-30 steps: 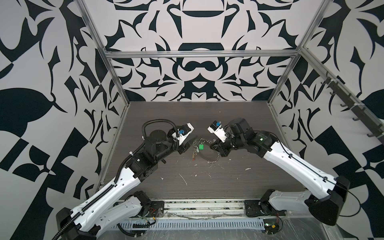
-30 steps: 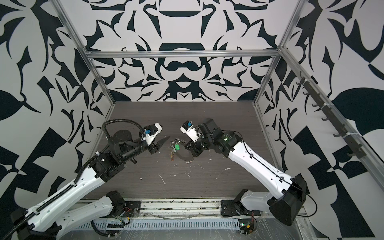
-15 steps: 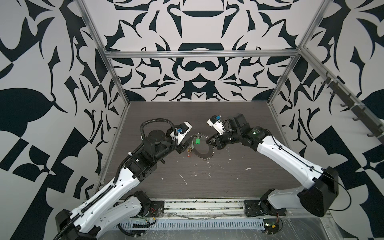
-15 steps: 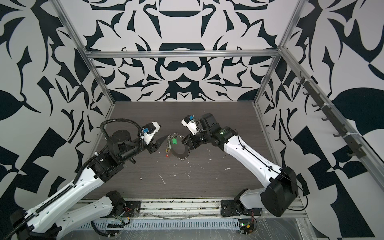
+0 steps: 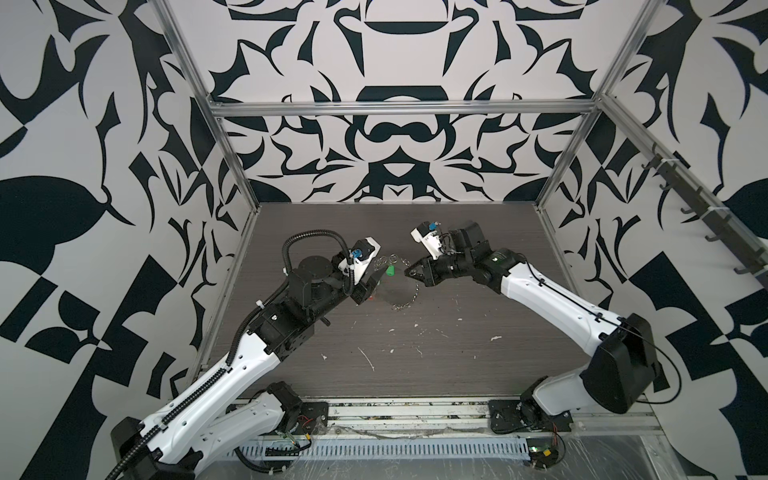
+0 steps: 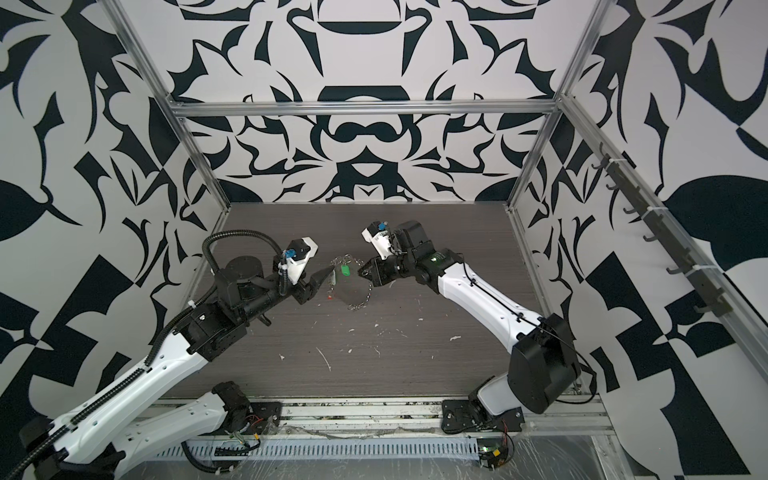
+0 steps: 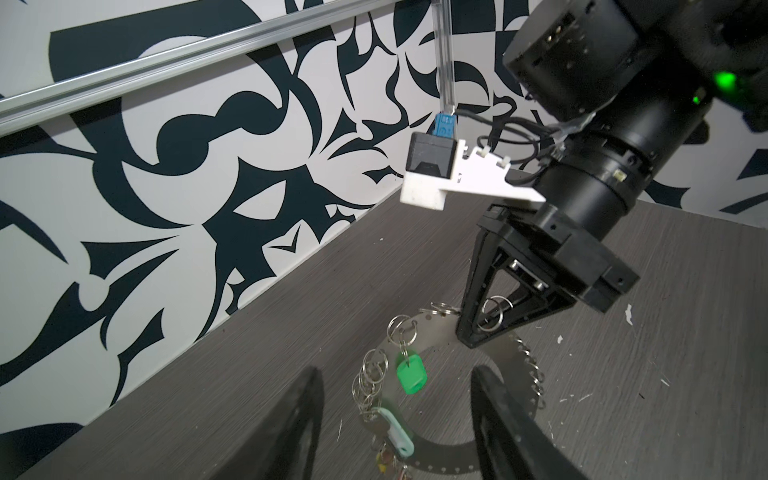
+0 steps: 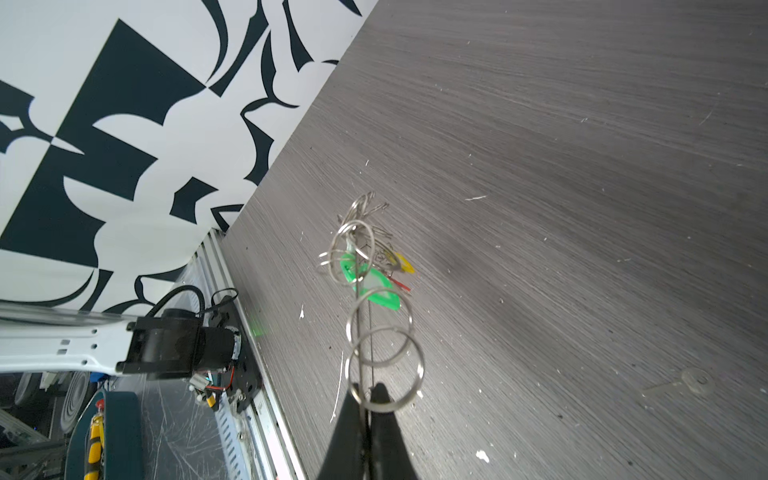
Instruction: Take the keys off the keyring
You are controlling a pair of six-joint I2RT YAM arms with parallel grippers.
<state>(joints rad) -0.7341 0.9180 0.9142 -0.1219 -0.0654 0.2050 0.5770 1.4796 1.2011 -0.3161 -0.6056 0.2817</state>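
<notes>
The keyring (image 7: 449,453) is a flat grey disc with a wide hole, fringed with wire loops (image 8: 382,361). My right gripper (image 8: 370,390) is shut on its rim and holds it tilted over the table; in the right wrist view the disc shows edge-on. In both top views it sits mid-table (image 5: 401,297) (image 6: 357,297). The keys (image 7: 386,457) hang in a bunch on the left side with a green tag (image 7: 411,376) (image 5: 390,271), a pale tag (image 7: 397,430) and a yellow tag (image 8: 405,262). My left gripper (image 7: 395,372) (image 5: 372,282) stands open just short of that bunch, touching nothing.
A single grey key (image 8: 690,382) lies loose on the dark wood-grain table (image 5: 415,374). White scraps (image 5: 365,357) are scattered toward the front. Patterned walls with metal posts (image 5: 232,166) close in three sides, and a rail (image 5: 395,409) runs along the front.
My right gripper has carried the keyring leftward and toward the back wall, closer to my left gripper. The left gripper has barely moved and stays open.
</notes>
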